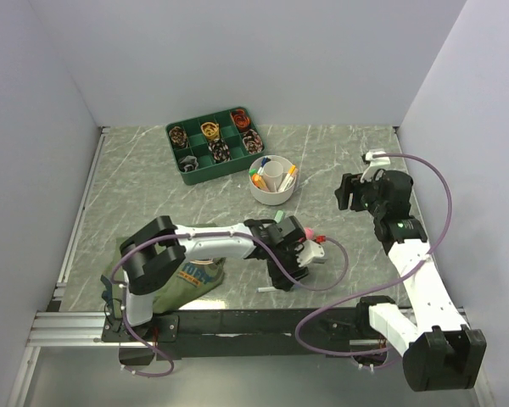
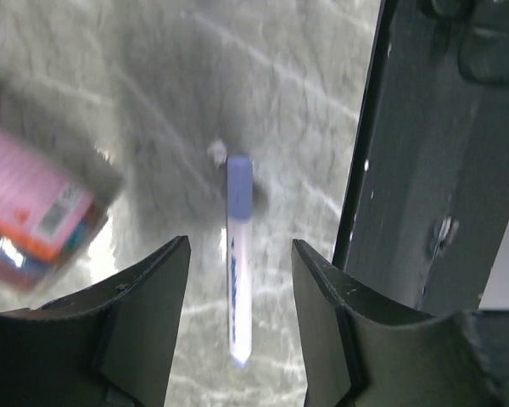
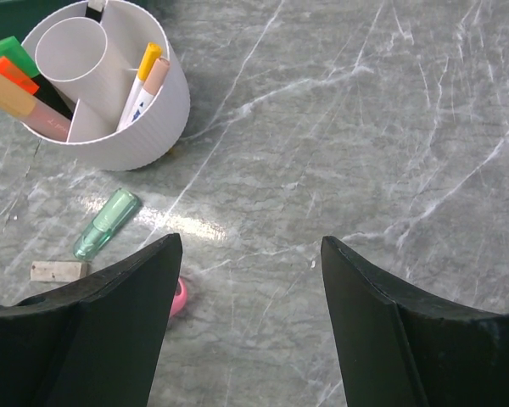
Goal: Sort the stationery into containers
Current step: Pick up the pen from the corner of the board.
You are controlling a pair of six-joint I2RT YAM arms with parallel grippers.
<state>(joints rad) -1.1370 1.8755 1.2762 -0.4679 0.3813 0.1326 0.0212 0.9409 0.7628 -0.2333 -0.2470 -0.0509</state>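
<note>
1. The step in hand is judged to be a pick-up. The left claw (image 2: 239,248) is held low over the counter (image 3: 390,127) with its fingers apart, and a blue-and-white pen (image 2: 238,280) lies lengthwise in the gap. Neither finger is seen to touch the pen.
2. In the overhead view this pen is found at the counter's 6 o'clock edge, just beside the dark front rail (image 2: 433,170). A blurred pink-and-orange item (image 2: 34,212) is seen at the claw's 9 o'clock in the wrist view.
3. The right claw (image 3: 250,242) is held apart and empty, at about 3 o'clock of the white cup (image 3: 144,140).
4. Several markers already stand in the cup's outer sections: orange, green and yellow-capped ones are made out.
5. Loose pieces lie at the cup's 6 o'clock: a green highlighter (image 3: 106,223), a white stub (image 3: 58,270) and a pink piece (image 3: 180,298). The sort is therefore judged to be partly done.
6. A short descent and a closing across the pen's barrel are called for next, then a lift toward the cup at the claw's 12 o'clock. Care is likely needed near the rail.
7. The counter is a grey-green marbled slab, glossy enough to show glare. It is enclosed by plain pale walls (image 1: 237,59) at 9, 12 and 3 o'clock.
8. A green compartment tray (image 1: 205,175) sits at about 11 o'clock of the cup, and a folded olive shirt (image 1: 191,280) lies at the counter's 7 o'clock.
</note>
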